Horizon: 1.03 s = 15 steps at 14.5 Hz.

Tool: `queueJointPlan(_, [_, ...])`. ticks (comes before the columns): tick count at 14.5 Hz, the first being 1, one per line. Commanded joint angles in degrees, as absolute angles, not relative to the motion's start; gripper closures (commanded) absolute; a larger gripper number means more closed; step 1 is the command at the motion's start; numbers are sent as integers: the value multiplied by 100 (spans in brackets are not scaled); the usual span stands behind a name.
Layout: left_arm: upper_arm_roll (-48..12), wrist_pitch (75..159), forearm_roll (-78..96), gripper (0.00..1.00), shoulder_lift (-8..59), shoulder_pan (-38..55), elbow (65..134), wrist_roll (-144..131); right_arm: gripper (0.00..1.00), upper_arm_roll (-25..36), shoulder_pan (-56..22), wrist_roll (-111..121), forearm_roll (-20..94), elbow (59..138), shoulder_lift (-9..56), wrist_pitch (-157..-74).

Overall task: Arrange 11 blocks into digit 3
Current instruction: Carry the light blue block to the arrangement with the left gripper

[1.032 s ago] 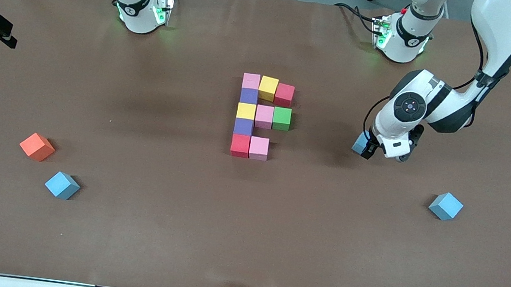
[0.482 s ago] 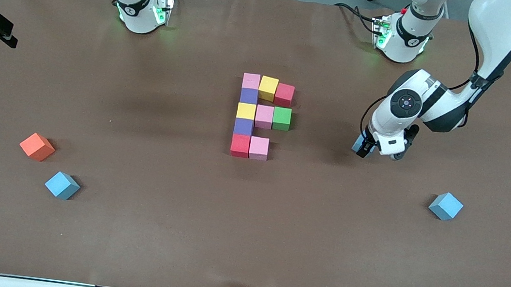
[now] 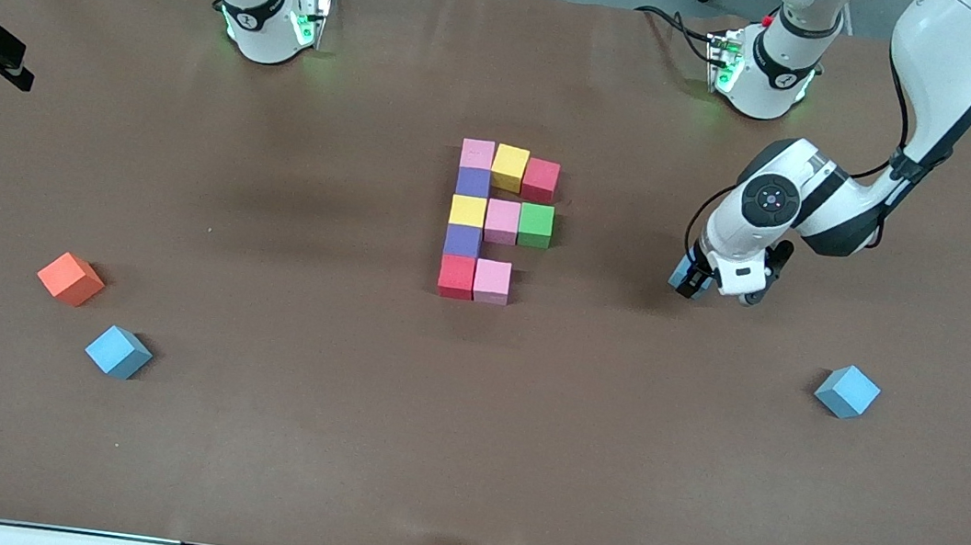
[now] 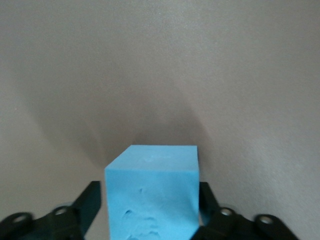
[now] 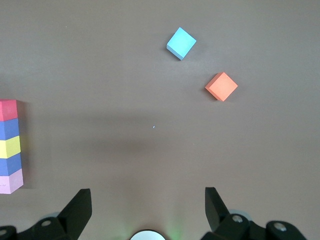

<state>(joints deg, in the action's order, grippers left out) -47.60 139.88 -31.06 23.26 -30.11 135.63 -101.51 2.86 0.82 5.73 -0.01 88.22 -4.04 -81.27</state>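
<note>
Ten blocks lie joined in the middle of the table as a partial digit 3 [image 3: 499, 220]: pink [image 3: 477, 154], yellow, red in one row, yellow, pink, green [image 3: 535, 224] in another, red [image 3: 455, 275] and pink nearest the camera, and purple singles [image 3: 472, 182] between. Toward the left arm's end, my left gripper [image 3: 688, 281] is low at the table. Its fingers [image 4: 92, 200] are on both sides of a light blue block [image 4: 151, 192] [image 3: 683, 274]. My right gripper [image 5: 148, 210] waits open over the right arm's end of the table, at the left edge of the front view.
A light blue cube [image 3: 847, 391] lies loose nearer the camera than my left gripper. At the right arm's end sit an orange cube [image 3: 71, 278] [image 5: 221, 86] and another light blue cube [image 3: 118, 352] [image 5: 181, 43].
My left gripper's fingers have begun to close on the light blue block, and its wrist has shifted slightly. The other cubes have not moved.
</note>
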Motion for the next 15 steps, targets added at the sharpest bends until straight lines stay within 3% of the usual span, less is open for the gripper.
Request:
queueJointPlan(1, [-4764, 14080, -3252, 70, 2329, -3059, 13501, -10222, 0, 308, 79, 615, 27, 9000, -598, -8183])
queueJointPlan(4, [-4772, 14010, -3252, 84, 2390, -2927, 13088, -10458, 0, 325, 88, 598, 26, 8991, -598, -8174])
queueJointPlan(10, [-4772, 12974, -2971, 84, 3188, -1647, 11570, -12282, 0, 272, 53, -9, 62, 8948, -598, -8033])
queueJointPlan(15, [-4746, 12832, -3006, 84, 3963, -547, 10548, -13849, 0, 281, 26, 9, 62, 8938, -589, -8007])
